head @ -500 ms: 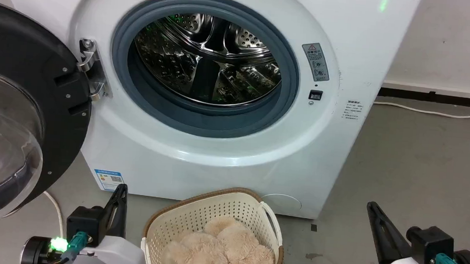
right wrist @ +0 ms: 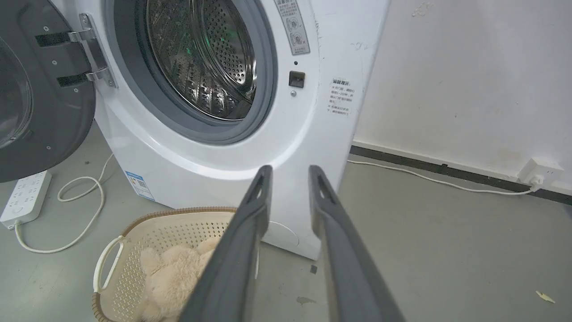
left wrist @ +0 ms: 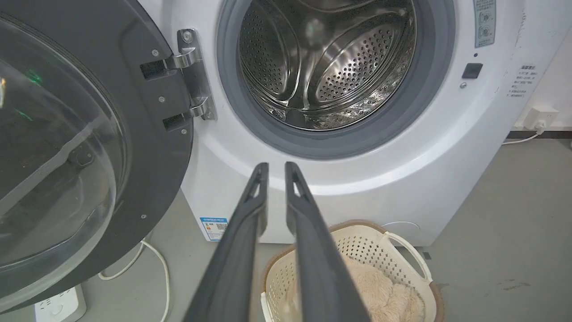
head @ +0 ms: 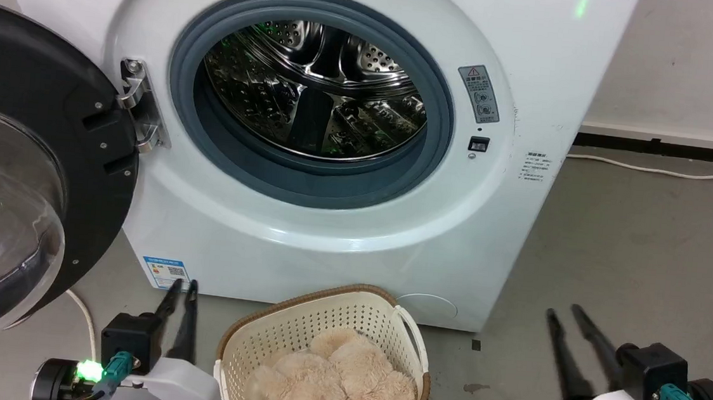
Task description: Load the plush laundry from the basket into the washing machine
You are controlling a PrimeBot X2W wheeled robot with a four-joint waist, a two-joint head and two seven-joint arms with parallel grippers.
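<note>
Both empty, my left gripper (head: pixel 184 285) and right gripper (head: pixel 563 310) have just opened narrowly. Near, between them, the fluffy beige plush laundry (head: pixel 336 376) lies in the cream perforated plastic basket (head: pixel 324 290), before the open white front-loading washing machine (head: pixel 341 237), its steel drum (head: pixel 314 88) apparently empty. Pickup pending.

one washing machine (head: pixel 531 80), one basket (head: pixel 295 329), seemingly one plush laundry (head: pixel 336 376) bundle, one power strip (right wrist: pixel 24 197)
</note>
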